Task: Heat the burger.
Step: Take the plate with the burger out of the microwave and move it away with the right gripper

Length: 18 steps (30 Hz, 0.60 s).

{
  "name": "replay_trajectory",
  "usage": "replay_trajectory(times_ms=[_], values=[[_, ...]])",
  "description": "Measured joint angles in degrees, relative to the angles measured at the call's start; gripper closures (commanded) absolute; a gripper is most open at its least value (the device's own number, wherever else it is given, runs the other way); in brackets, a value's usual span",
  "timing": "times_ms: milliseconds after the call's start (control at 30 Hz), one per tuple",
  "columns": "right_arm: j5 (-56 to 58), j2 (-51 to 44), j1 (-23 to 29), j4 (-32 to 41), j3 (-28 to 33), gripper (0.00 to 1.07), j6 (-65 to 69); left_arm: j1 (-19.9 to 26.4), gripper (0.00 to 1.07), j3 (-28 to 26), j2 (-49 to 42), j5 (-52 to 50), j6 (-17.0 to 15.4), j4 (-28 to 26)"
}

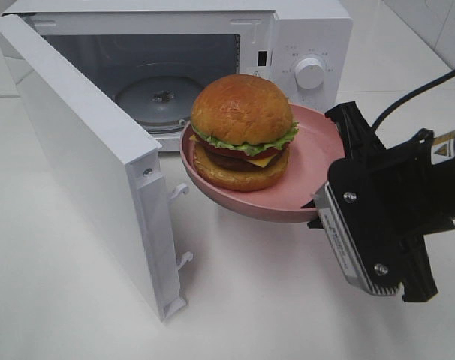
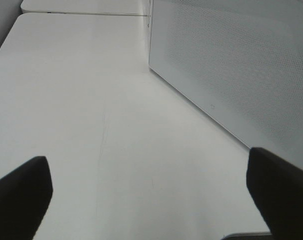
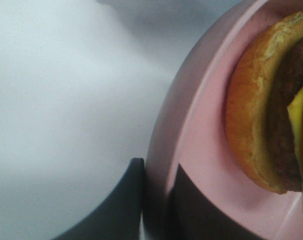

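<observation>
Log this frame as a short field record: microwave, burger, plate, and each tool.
microwave: door swung open, turntable bare
burger: sitting on the pink plate, outside the cavity
plate: lifted off the table, in front of the opening
right tool: shut on the plate's rim
left tool: open, holding nothing, over the table beside the door

The right arm was extended in from the right of the pink plate (image 1: 317,161), its wrist rolled sideways. The right gripper (image 3: 159,200) was clamped on that plate's rim, one finger above and one beneath, the plate being held clear of the surface. The left gripper (image 2: 151,200) was held wide open, gripping nothing, with both fingers apart.
</observation>
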Motion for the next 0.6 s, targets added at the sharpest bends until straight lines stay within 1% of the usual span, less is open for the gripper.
replay_trajectory(times_ms=[67, 200, 233, 300, 333, 400, 433, 467, 500, 567, 600], values=[[0.7, -2.4, 0.0, -1.8, 1.5, 1.07, 2.6, 0.0, 0.09, 0.0, 0.0, 0.0, 0.0, 0.0], [1.7, -4.8, 0.0, -4.4, 2.2, 1.07, 5.7, 0.0, 0.09, 0.0, 0.0, 0.0, 0.0, 0.0], [2.6, -6.4, 0.0, -6.7, 2.4, 1.07, 8.1, 0.0, 0.09, 0.0, 0.0, 0.0, 0.0, 0.0], [3.2, -7.3, 0.0, -7.7, 2.5, 1.07, 9.1, 0.0, 0.09, 0.0, 0.0, 0.0, 0.0, 0.0], [4.6, -8.8, 0.0, -10.4, 2.5, 1.07, 11.7, 0.0, 0.09, 0.0, 0.0, 0.0, 0.0, 0.0], [5.2, -9.4, 0.0, -11.4, 2.5, 1.07, 12.8, 0.0, 0.09, 0.0, 0.0, 0.0, 0.0, 0.0], [6.6, -10.7, 0.0, -14.0, 2.5, 1.07, 15.7, 0.0, 0.09, 0.0, 0.0, 0.0, 0.0, 0.0], [6.6, -10.7, 0.0, -14.0, 2.5, 1.07, 15.7, 0.0, 0.09, 0.0, 0.0, 0.0, 0.0, 0.0], [8.3, -11.9, 0.0, -16.8, 2.5, 1.06, 18.6, 0.0, 0.09, 0.0, 0.0, 0.0, 0.0, 0.0], [8.8, -12.5, 0.0, -17.8, 2.5, 1.06, 19.8, 0.0, 0.09, 0.0, 0.0, 0.0, 0.0, 0.0], [10.4, -13.6, 0.0, -20.3, 2.5, 1.06, 22.6, 0.0, 0.09, 0.0, 0.0, 0.0, 0.0, 0.0]])
